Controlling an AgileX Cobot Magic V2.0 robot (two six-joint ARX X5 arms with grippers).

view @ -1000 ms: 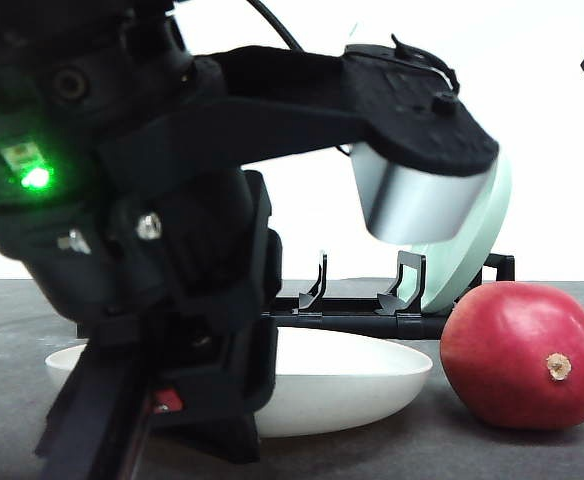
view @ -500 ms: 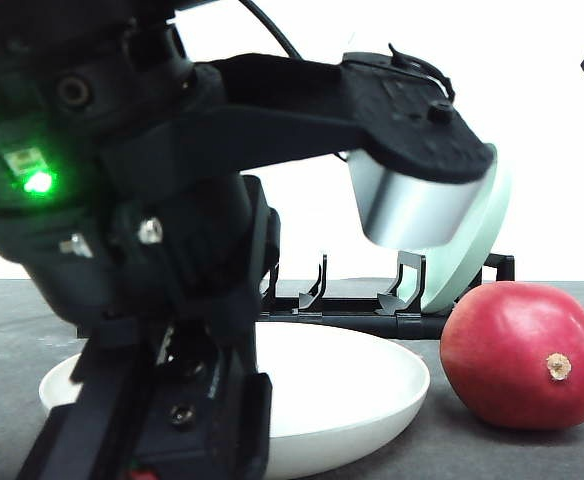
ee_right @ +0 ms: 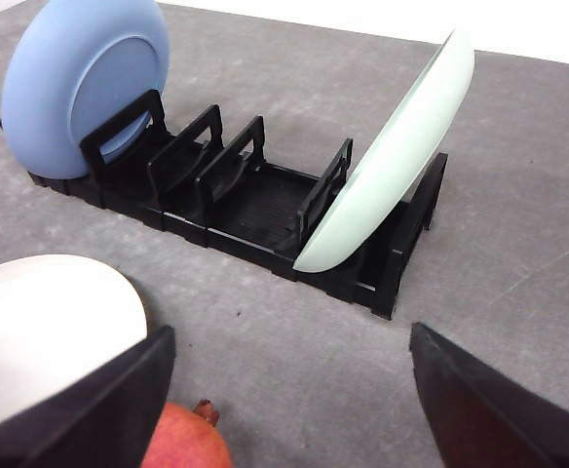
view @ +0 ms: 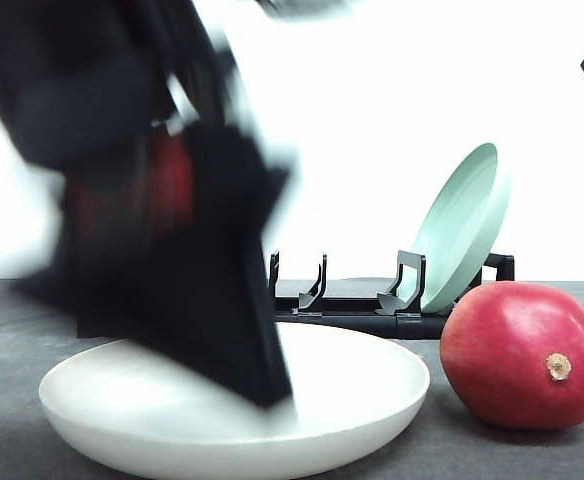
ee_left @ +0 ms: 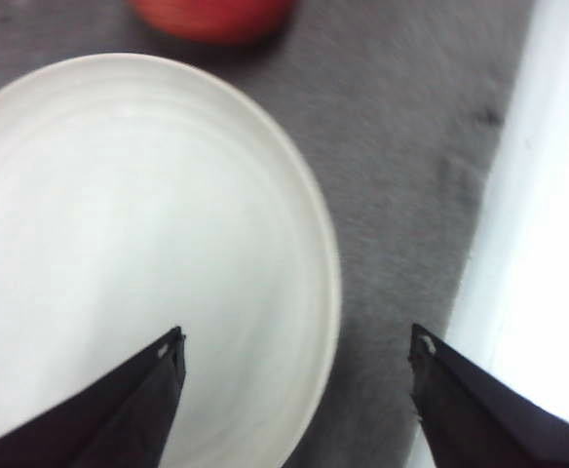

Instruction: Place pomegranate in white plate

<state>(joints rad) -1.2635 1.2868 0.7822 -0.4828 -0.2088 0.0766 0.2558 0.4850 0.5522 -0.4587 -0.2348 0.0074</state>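
Grey, finely textured worktop (ee_right: 518,224) runs back to a plain white background. On it, in the front view, the white plate (view: 372,390) lies flat, wide and shallow with a matte cream surface and a raised rim. The pomegranate (view: 522,355) sits on the worktop just beside the plate's right edge, outside it; its skin is smooth and glossy red, with a small tan stem nub facing the camera.

Above the plate's left half the left arm (view: 162,220) appears as a large black motion-blurred mass, angled down toward the dish. In the left wrist view the left tool (ee_left: 294,356) is spread wide and holds nothing, one dark pointed fingertip over the plate and the other over the worktop's edge. The right tool (ee_right: 284,361) is likewise wide apart and empty, with the fruit near one fingertip.

Behind stands a black slotted plastic dish rack (ee_right: 265,205), a pale green plate (view: 462,225) leaning in one end and a blue plate (ee_right: 80,78) upright in the other.
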